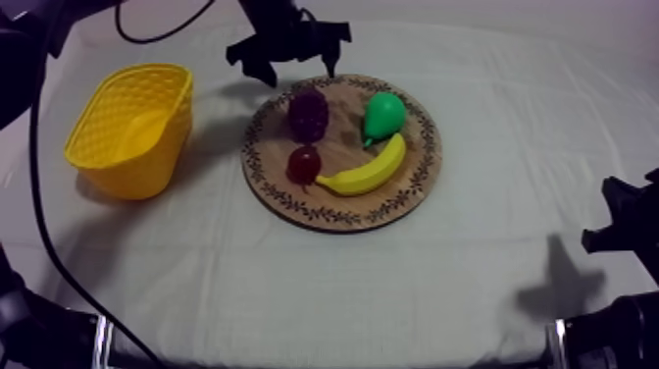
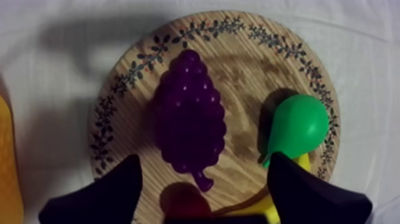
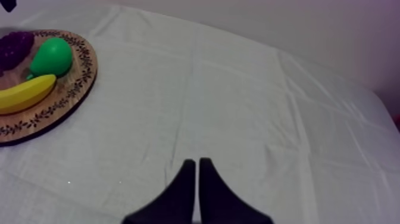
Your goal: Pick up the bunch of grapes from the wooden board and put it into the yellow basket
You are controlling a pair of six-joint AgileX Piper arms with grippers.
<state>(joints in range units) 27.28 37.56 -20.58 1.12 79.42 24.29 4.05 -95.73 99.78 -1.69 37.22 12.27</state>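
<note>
The purple bunch of grapes [image 1: 308,114] lies on the back left part of the round wooden board [image 1: 424,147]. My left gripper [image 1: 294,67] hovers over the board's far rim, just behind the grapes, and it is open. In the left wrist view the grapes [image 2: 190,113] lie lengthwise on the board [image 2: 250,59], ahead of my left gripper [image 2: 205,196], whose two black fingers stand wide apart. The yellow basket [image 1: 132,128] stands upright to the left of the board. My right gripper [image 3: 197,179] is shut on nothing, well above the bare cloth at the right [image 1: 618,221].
On the board also lie a green pear [image 1: 384,115], a banana [image 1: 365,174] and a small red fruit [image 1: 303,164]. The pear [image 2: 300,125] sits close beside the grapes, with the red fruit [image 2: 184,205] at their stem end. The basket's wall [image 2: 9,173] is beside the board.
</note>
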